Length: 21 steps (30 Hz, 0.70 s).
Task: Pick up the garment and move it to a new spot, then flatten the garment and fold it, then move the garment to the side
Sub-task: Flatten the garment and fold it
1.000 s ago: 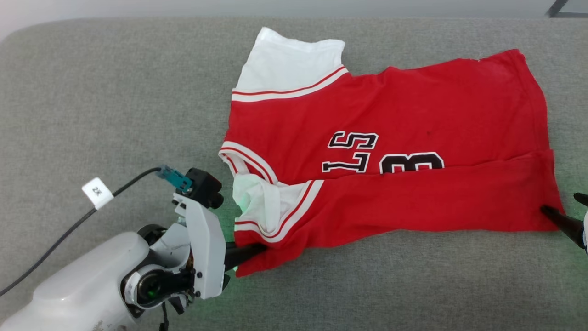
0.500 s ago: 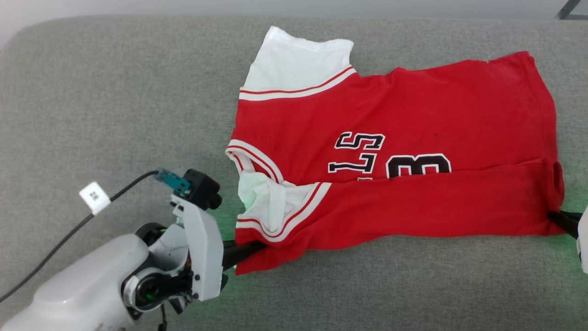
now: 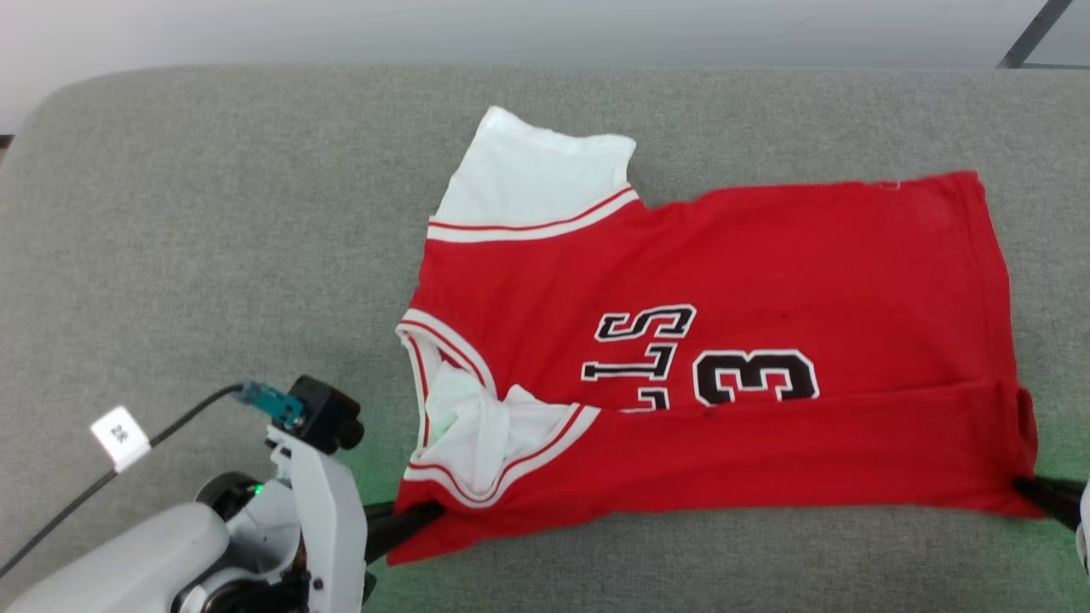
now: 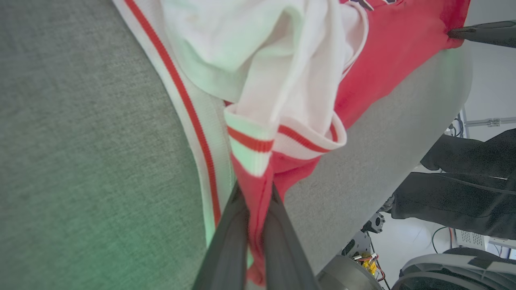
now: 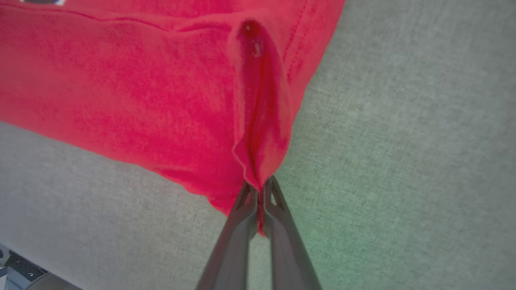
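Note:
The garment (image 3: 766,255), a red jersey with white sleeves and black lettering, lies spread on the grey padded surface (image 3: 213,255). Its near strip is folded over the front. My left gripper (image 3: 421,513) is shut on the garment's near-left corner by the sleeve trim. The left wrist view shows that gripper (image 4: 256,193) with red cloth (image 4: 363,60) pinched between the fingers. My right gripper (image 3: 1026,489) is shut on the near-right corner. In the right wrist view it (image 5: 259,189) pinches a raised ridge of the red fabric (image 5: 121,80).
A black cable with a white tag (image 3: 119,436) trails from my left wrist across the surface. The pad's rounded far-left corner (image 3: 51,102) and back edge border a pale wall. Beyond the near edge, the left wrist view shows dark shapes and wiring (image 4: 463,193).
My right gripper has gone from open to shut on the garment's near-right corner. The near folded strip now covers less of the number. The head camera has tilted, shifting the whole picture down.

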Available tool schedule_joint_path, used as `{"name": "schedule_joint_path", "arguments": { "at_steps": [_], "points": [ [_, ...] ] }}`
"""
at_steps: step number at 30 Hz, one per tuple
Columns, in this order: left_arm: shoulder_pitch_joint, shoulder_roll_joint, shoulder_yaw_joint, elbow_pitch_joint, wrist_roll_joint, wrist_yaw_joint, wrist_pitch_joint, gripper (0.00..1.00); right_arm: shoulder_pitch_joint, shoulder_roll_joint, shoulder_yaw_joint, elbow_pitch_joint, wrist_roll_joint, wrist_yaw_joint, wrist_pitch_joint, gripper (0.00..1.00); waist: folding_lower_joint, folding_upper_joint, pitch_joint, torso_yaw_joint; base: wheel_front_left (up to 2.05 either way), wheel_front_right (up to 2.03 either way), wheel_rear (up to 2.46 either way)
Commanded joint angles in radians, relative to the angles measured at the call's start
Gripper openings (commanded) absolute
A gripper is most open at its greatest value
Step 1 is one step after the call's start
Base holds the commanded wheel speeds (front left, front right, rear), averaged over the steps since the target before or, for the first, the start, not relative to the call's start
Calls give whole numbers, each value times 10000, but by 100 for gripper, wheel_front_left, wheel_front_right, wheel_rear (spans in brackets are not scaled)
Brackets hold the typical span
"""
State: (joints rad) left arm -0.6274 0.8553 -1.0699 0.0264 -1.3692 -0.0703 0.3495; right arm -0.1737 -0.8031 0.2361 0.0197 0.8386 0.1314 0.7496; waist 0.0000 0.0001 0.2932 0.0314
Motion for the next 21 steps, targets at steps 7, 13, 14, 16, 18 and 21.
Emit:
{"name": "schedule_joint_path", "arguments": {
  "at_steps": [7, 13, 14, 16, 18, 21],
  "points": [
    [549, 485, -75, -883, 194, 278, -303, 0, 1433, 148, -777, -1002, -85, -15, 178, 0, 0, -1, -28, -21, 0, 0, 0],
    [744, 664, -37, -1240, 194, 374, -485, 0, 2293, 571, -1354, -1746, -324, -13, 242, 0, 0, -1, -41, -93, 0, 0, 0],
    [768, 692, -30, -1262, 191, 374, -501, 0, 2364, 630, -1435, -1847, -378, -13, 259, 0, 0, -1, -49, -114, 0, 0, 0],
    [808, 720, -23, -1300, 193, 392, -548, 0, 2429, 768, -1586, -2024, -499, -13, 190, 0, 0, -1, -76, -148, 0, 0, 0],
    [821, 739, 27, -1349, 233, 373, -684, 37, 2371, 936, -1854, -2089, -671, -13, -17, 41, 0, -1, -109, -165, 0, 0, 0],
    [920, 847, 181, -1475, 285, 424, -1055, 100, 2289, 1181, -2186, -2172, -893, -13, -315, 100, 0, -1, -178, -171, 0, 0, 0]
  ]
}}
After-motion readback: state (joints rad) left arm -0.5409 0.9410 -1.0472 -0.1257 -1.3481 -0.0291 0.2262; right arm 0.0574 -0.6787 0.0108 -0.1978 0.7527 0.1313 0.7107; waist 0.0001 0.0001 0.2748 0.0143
